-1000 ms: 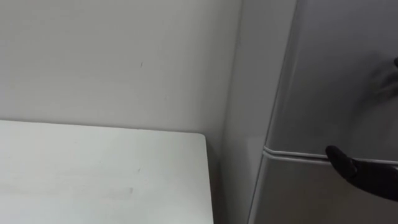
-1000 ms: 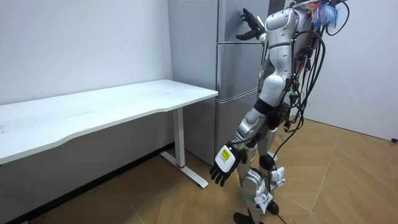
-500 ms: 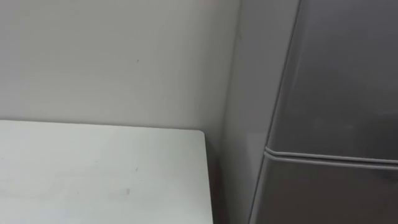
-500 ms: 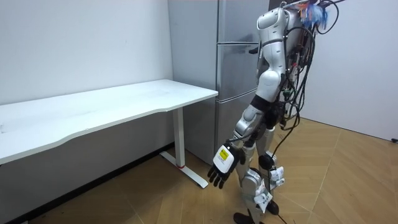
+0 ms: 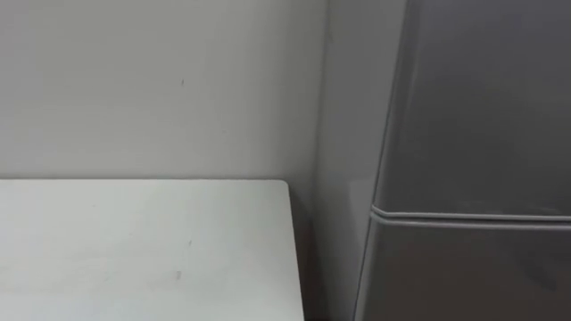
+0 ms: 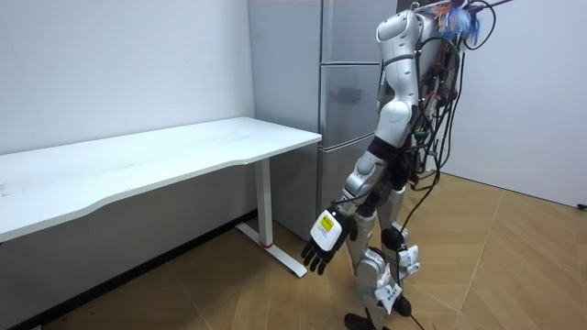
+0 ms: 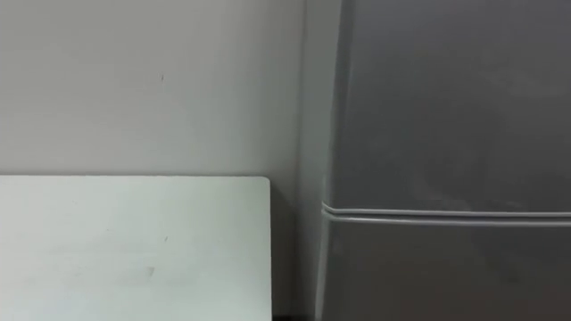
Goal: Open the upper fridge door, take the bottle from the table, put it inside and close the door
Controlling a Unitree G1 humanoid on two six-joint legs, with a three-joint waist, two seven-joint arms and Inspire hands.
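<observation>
A pale grey wall [image 5: 161, 89] fills the background above the table. A tall grey fridge [image 6: 348, 110] stands against it at the room view's centre, and the robot stands upright close in front of it, facing its doors. In the eye views, the fridge's upper door [image 5: 482, 107] and the door below it [image 5: 464, 276] are both closed, with a thin pale seam running level between them. A wooden floor [image 6: 514, 266] spreads out on the room view's right.

A long white table [image 6: 138, 165] stands along the wall on the room view's left. Its right edge lies just beside the fridge's side, with a narrow dark gap between the two. Its top is plain white with a few faint marks.

The robot's left hand [image 6: 323, 243] hangs low beside its leg, below the level of the table's edge, near the table's leg. Its fingers are loosely straight and point down, and it has hold of nothing.

Where the bottle is, I cannot tell.
</observation>
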